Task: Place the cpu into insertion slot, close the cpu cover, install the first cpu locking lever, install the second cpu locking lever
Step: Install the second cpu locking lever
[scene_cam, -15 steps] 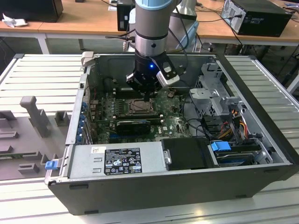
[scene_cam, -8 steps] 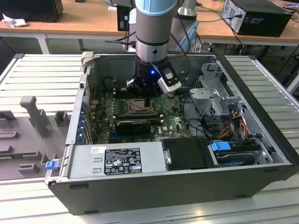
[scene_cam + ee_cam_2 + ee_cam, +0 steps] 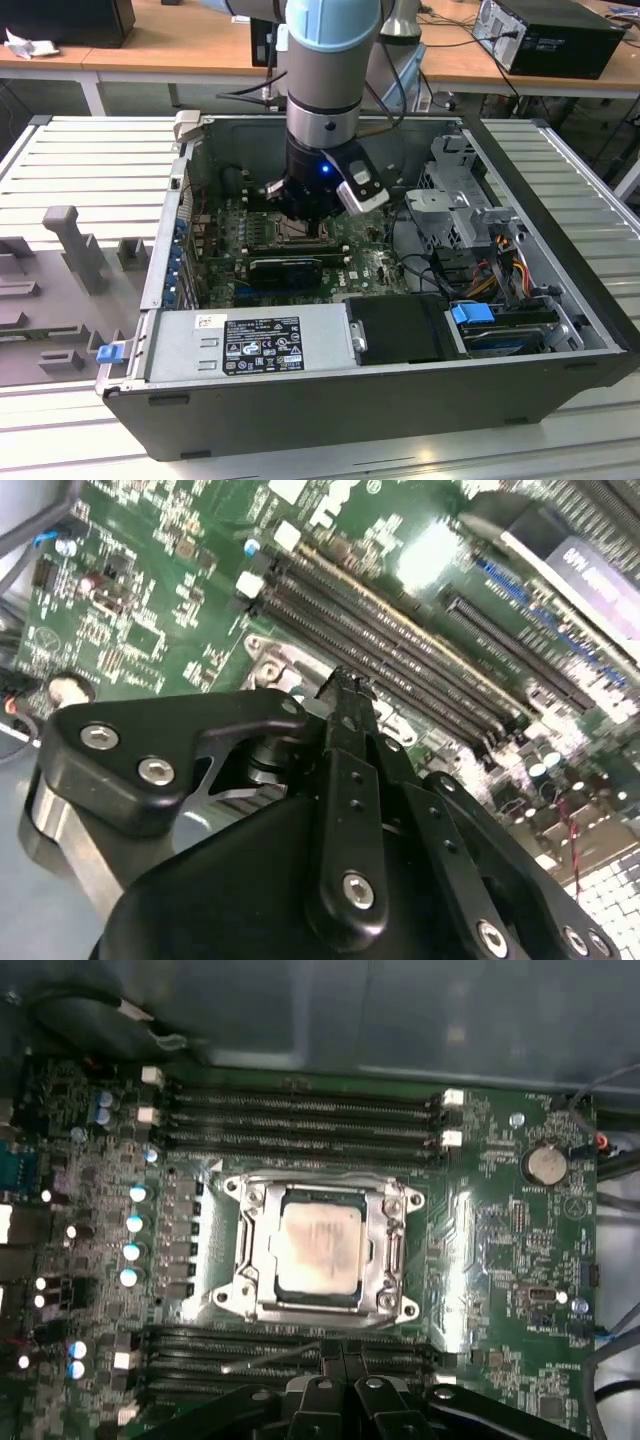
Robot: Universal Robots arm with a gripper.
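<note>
In the first wrist view, going left to right, a column of blue-topped capacitors [image 3: 133, 1222] stands at nine o'clock of the insertion slot [image 3: 246, 1250], which sits mid-board between two banks of black memory slots [image 3: 300, 1110]. The cpu [image 3: 318, 1250] lies flat inside the slot with its pale top showing, and the cpu cover [image 3: 392, 1252] is down around it, framing it on all sides. A coin battery [image 3: 546, 1164] lies toward two o'clock of the slot.

The tool [image 3: 340, 1380] hangs at six o'clock of the slot, its tips pressed together and holding nothing, just beside a thin metal rod [image 3: 270, 1358] that lies across the lower memory slots.

I judge the chip and cover steps done and the first locking lever next. It calls for catching that thin rod cleanly and pressing it under its hook without scraping the board.
</note>
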